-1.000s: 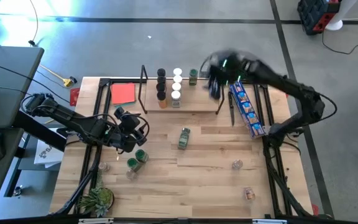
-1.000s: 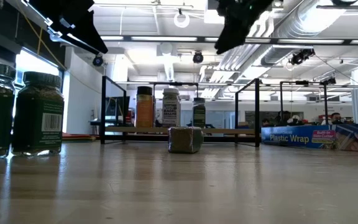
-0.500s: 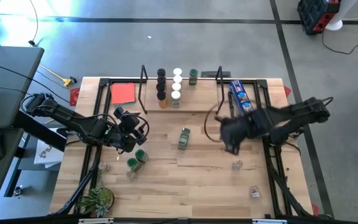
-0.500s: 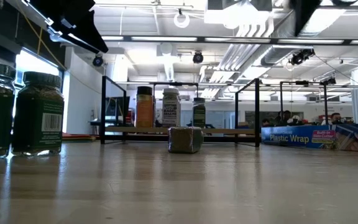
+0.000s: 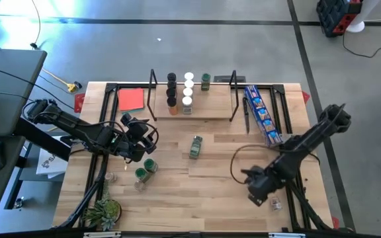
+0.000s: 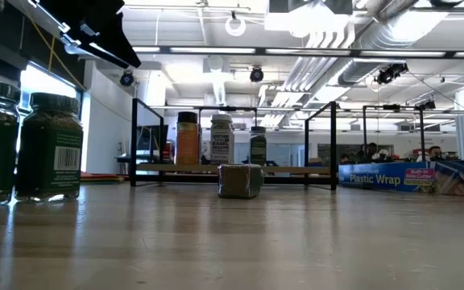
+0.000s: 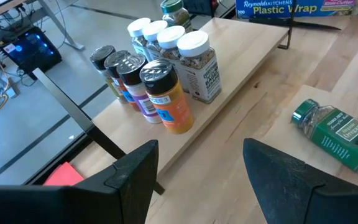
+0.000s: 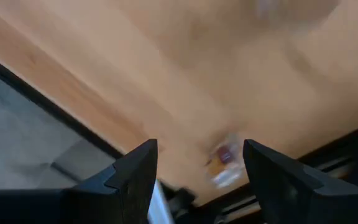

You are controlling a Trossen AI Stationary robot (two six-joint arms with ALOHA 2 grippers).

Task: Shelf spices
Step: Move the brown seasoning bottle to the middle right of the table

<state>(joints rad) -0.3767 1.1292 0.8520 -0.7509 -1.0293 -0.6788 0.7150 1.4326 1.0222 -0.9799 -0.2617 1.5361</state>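
Shelf [image 5: 204, 111] of light wood stands at the table's [image 5: 204, 198] far edge, carrying nine upright spices [image 5: 180, 92] in a cluster on its left half. Left gripper [image 5: 137, 142], fingers parted and empty, hangs near two green-lidded jars [image 5: 145, 169]. Right gripper [image 5: 260, 188], likewise spread and empty, sits above a small jar [image 5: 274, 204] near the front right corner; one green-lidded jar [image 5: 196, 147] lies toppled mid-table.

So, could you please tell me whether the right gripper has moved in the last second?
Yes. The right gripper swung from above the shelf to the table's near right corner.
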